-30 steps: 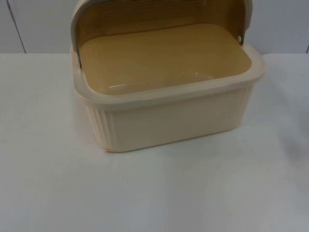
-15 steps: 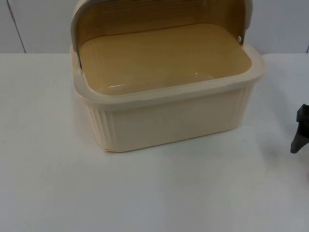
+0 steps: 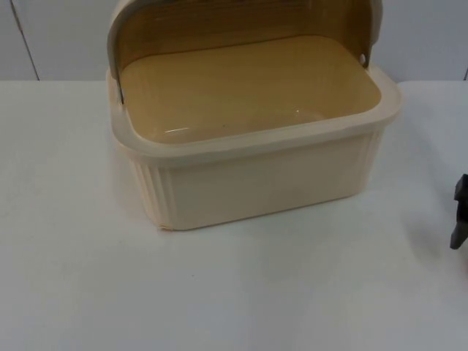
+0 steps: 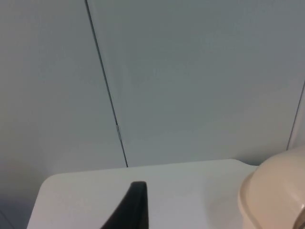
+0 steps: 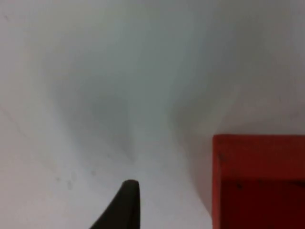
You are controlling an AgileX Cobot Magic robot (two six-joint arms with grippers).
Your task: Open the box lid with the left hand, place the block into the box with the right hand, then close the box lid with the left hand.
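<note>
Right gripper (image 3: 461, 219) retreated rightward, grip unclear | ribbed cream box (image 3: 256, 175) open | red block (image 5: 259, 181)

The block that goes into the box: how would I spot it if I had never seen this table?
Start from the big cream box with its lid swung up, standing on the white table. The right gripper sits at the table's right side, and its wrist view shows the block lying on the table beside a fingertip. It is bright red with square edges, the one strong colour among pale things.

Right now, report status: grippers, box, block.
Right gripper low at table's right edge, beside red block. Left gripper waiting left of box. Box empty, lid open. Nothing in the way.
</note>
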